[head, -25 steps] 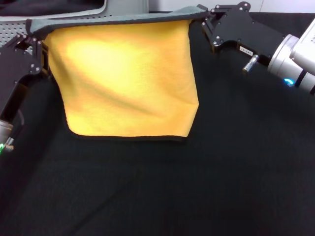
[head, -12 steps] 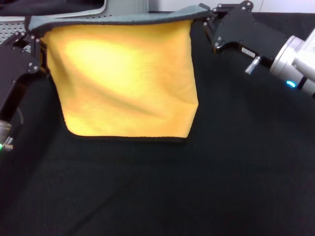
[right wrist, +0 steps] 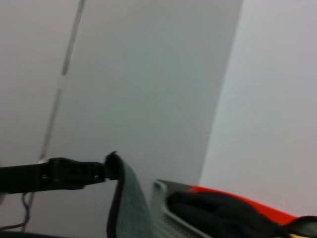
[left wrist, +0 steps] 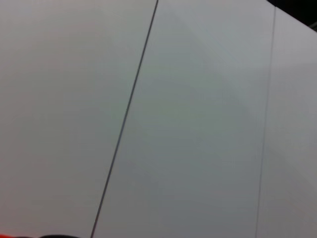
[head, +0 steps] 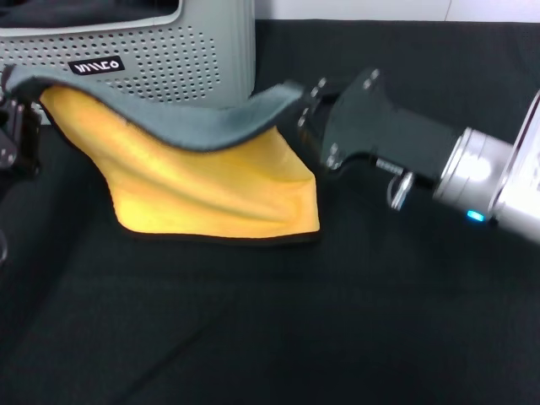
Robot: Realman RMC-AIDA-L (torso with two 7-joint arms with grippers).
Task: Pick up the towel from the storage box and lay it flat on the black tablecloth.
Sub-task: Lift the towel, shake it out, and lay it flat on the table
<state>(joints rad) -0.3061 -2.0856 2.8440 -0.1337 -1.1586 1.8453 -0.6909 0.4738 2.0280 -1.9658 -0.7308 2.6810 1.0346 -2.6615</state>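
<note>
The towel [head: 211, 190] hangs stretched between my two grippers, its grey side turned up along the top and its yellow-orange side facing me. Its lower black-edged hem lies on the black tablecloth [head: 278, 329]. My right gripper [head: 302, 108] is shut on the towel's right corner, well above the cloth. At the far left edge my left gripper [head: 10, 105] is shut on the other corner. In the right wrist view the left gripper [right wrist: 106, 168] pinches the grey towel [right wrist: 132, 210]. The storage box [head: 190, 51] stands behind the towel at the back left.
The box carries a small black label [head: 97, 65] on its front wall. Something black and orange [right wrist: 223, 213] lies in the box in the right wrist view. The left wrist view holds only a pale wall. Black cloth spreads to the front and right.
Both grippers have stayed at about the same height and the towel's top edge has dropped, uncovering the box. The right gripper has moved left and nearer. The towel now sags with its grey side folding over.
</note>
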